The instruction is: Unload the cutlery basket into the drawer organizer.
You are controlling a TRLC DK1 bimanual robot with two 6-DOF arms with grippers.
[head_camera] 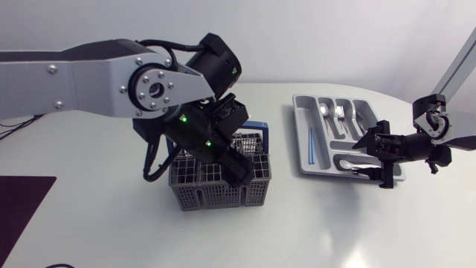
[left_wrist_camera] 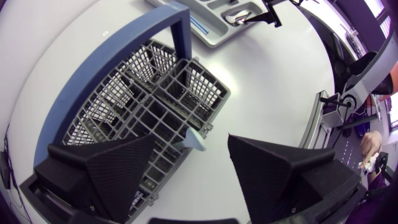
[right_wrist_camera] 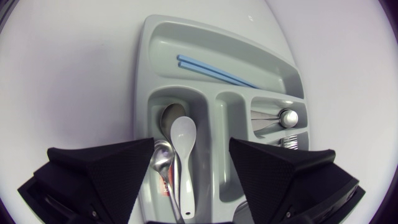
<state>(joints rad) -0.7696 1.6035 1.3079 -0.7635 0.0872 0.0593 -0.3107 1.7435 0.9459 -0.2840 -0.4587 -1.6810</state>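
- Hovering my left gripper [left_wrist_camera: 189, 146] over the cutlery basket [left_wrist_camera: 149, 102], I see its jaws apart.
- My right gripper [right_wrist_camera: 191, 149] hangs open-jawed above the drawer organizer [right_wrist_camera: 142, 93], where a white spoon [right_wrist_camera: 183, 134] lies.

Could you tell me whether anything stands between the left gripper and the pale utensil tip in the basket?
Nothing visible does: the pale utensil tip rises from the grey mesh cutlery basket in the gap of the open left gripper, with the blue basket handle off to one side.

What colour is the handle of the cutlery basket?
Blue. The handle shows best in the left wrist view.
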